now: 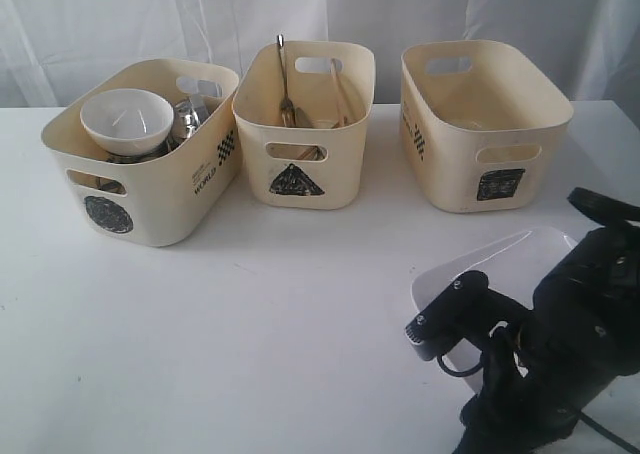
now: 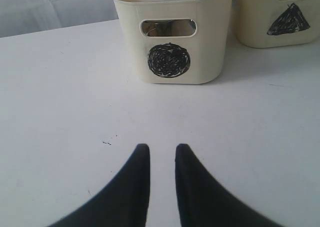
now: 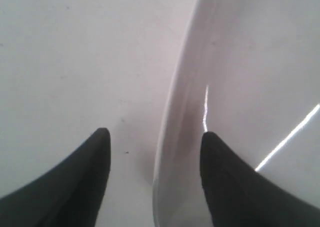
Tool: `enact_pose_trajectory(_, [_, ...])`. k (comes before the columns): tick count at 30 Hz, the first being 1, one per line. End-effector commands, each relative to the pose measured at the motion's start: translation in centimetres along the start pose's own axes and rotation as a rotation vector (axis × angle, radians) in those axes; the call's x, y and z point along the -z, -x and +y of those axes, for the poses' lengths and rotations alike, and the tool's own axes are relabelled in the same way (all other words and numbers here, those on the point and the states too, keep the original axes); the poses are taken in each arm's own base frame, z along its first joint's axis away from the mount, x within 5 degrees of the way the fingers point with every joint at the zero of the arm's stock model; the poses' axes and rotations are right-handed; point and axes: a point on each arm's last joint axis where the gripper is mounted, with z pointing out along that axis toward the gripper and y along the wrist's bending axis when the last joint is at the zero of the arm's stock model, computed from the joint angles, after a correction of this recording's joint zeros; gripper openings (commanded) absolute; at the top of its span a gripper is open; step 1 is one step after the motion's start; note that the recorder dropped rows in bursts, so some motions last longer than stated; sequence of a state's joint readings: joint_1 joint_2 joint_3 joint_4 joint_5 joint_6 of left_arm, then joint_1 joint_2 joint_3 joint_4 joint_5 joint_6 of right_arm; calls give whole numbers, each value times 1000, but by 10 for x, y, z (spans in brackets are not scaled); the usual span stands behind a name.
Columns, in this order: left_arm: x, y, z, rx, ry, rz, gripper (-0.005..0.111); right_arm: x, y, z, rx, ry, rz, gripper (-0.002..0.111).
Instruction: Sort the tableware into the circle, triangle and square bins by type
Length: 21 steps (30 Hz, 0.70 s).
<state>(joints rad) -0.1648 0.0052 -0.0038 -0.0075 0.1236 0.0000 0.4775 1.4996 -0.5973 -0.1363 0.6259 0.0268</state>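
Note:
The large white plate (image 1: 498,261) lies on the table at the front right, partly under my right arm (image 1: 580,324). My right gripper (image 3: 155,134) is open and straddles the plate's rim (image 3: 172,112), one finger over the plate (image 3: 250,62) and one over the table. The circle bin (image 1: 140,199) holds a white bowl (image 1: 127,119) and a steel mug (image 1: 188,119). Steel cutlery (image 1: 283,74) stands in the triangle bin (image 1: 300,134). The square bin (image 1: 480,124) is at the right. My left gripper (image 2: 162,149) hovers over bare table before the circle bin (image 2: 172,37), jaws narrowly open and empty.
The three cream bins stand in a row along the back of the white table (image 1: 250,314), with a white curtain behind them. The triangle bin (image 2: 280,17) shows at the edge of the left wrist view.

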Motion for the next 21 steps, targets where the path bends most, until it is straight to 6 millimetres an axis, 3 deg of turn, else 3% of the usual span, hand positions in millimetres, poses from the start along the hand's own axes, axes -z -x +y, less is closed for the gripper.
enact_pose_trajectory(1, [0, -1, 0, 9, 1, 3, 25, 8, 6, -5, -19, -56, -44, 54])
enact_pose_trajectory(6, [0, -1, 0, 9, 1, 3, 25, 46, 11, -22, -205, -191, -223, 54])
enact_pose_trajectory(11, [0, -1, 0, 9, 1, 3, 25, 85, -5, -43, -536, -352, -390, 54])
enact_pose_trajectory(14, [0, -1, 0, 9, 1, 3, 25, 93, -20, -54, -726, -375, -380, 54])
enact_pose_trajectory(17, [0, -1, 0, 9, 1, 3, 25, 94, -48, -59, -1039, -392, -376, 54])
enact_pose_trajectory(21, [0, -1, 0, 9, 1, 3, 25, 88, -77, -51, -1266, -319, -407, 54])
